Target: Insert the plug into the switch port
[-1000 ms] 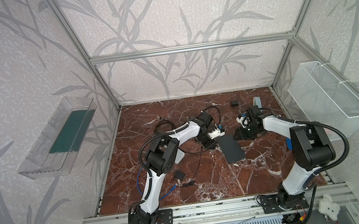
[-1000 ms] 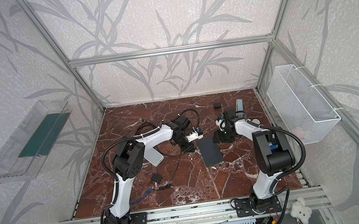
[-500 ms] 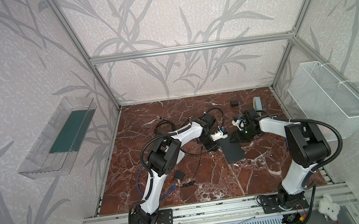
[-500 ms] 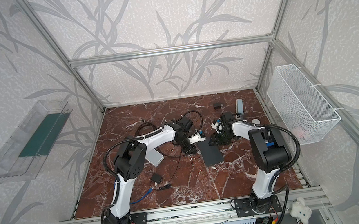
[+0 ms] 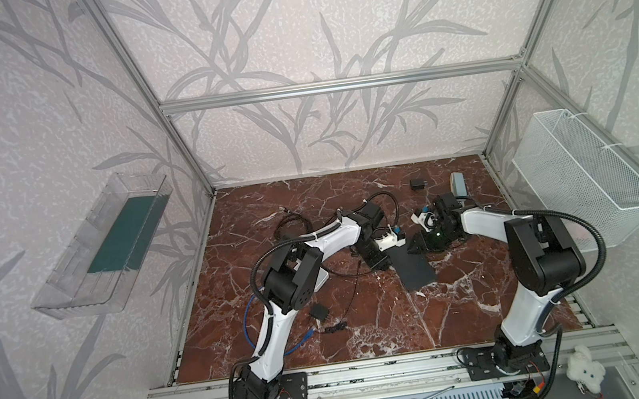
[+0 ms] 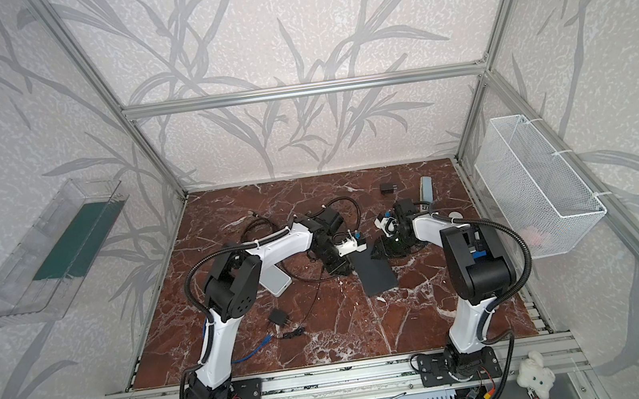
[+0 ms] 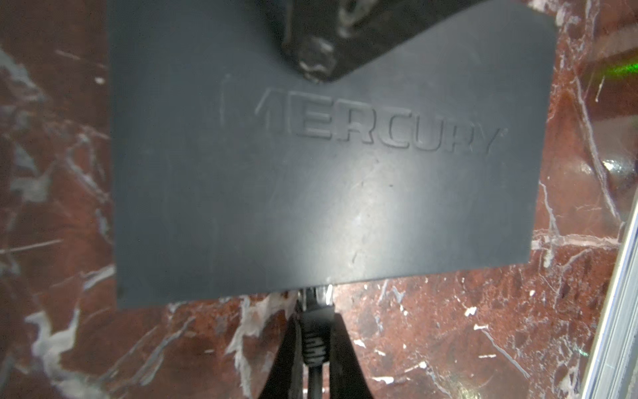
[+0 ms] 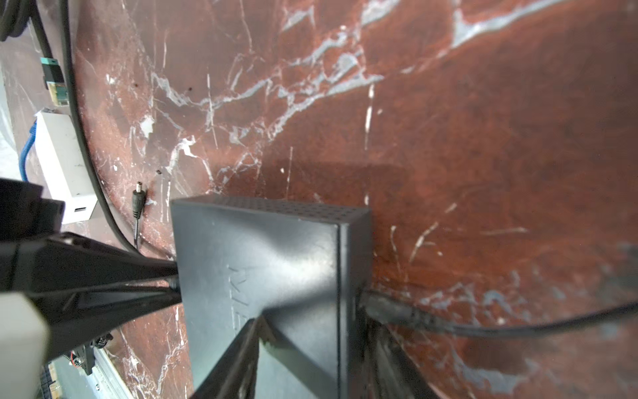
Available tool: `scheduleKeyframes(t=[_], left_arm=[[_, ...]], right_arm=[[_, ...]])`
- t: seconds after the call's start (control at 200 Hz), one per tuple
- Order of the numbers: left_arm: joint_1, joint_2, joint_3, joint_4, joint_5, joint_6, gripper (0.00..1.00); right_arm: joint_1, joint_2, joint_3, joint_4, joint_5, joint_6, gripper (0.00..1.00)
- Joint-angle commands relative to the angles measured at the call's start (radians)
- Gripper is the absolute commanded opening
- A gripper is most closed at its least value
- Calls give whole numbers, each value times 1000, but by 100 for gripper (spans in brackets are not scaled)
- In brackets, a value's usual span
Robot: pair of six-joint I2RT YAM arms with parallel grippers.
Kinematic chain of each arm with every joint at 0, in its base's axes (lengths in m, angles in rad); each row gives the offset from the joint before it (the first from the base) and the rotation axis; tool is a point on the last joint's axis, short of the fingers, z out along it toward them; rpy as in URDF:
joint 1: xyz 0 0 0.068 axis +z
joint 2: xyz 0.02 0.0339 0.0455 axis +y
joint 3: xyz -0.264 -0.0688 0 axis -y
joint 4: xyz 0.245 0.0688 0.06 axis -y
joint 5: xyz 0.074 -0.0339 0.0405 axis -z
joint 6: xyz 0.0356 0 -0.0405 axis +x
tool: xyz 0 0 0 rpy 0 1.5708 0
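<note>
The right end effector (image 8: 316,328) has just swung in over the grey slab (image 7: 310,207). One finger sits on the slab's top and the other hangs by its side, so they are apart. I can't tell if they press.

The left end effector (image 7: 315,311) has stayed at the slab's long edge, clamped on a fat black ribbed connector (image 7: 316,331).

The plug (image 8: 138,198) is that connector, held at the slab's edge. The slab is the switch with the port. I think the plugging in is under way.
</note>
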Motion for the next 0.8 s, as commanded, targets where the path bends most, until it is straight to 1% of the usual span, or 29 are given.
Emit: scheduleKeyframes(t=[0.0, 0.045, 0.135, 0.24, 0.335, 0.545, 0.635, 0.71, 0.795], left_arm=[[-16, -7, 1, 29, 46, 31, 7], [-13, -2, 0, 50, 22, 9, 7], [-3, 6, -4, 90, 20, -19, 8], [-2, -7, -25, 187, -16, -71, 8], [-2, -10, -7, 225, -6, -93, 8], [-6, 27, 77, 214, 56, -32, 6], [-11, 42, 99, 213, 84, 12, 6], [-14, 77, 166, 157, 92, 40, 6], [-11, 104, 216, 147, 88, 38, 5]], right_arm=[[17, 62, -31, -56, -10, 10, 51], [17, 63, -33, -56, -18, 7, 51], [17, 66, -33, -66, -35, -8, 50], [18, 68, -29, -75, -71, -12, 49], [23, 70, -28, -76, -113, -8, 48], [41, 94, -21, -80, -217, 2, 47], [55, 98, -16, -86, -233, -8, 46], [71, 100, -9, -95, -235, -15, 45], [95, 99, -17, -93, -254, -7, 44]])
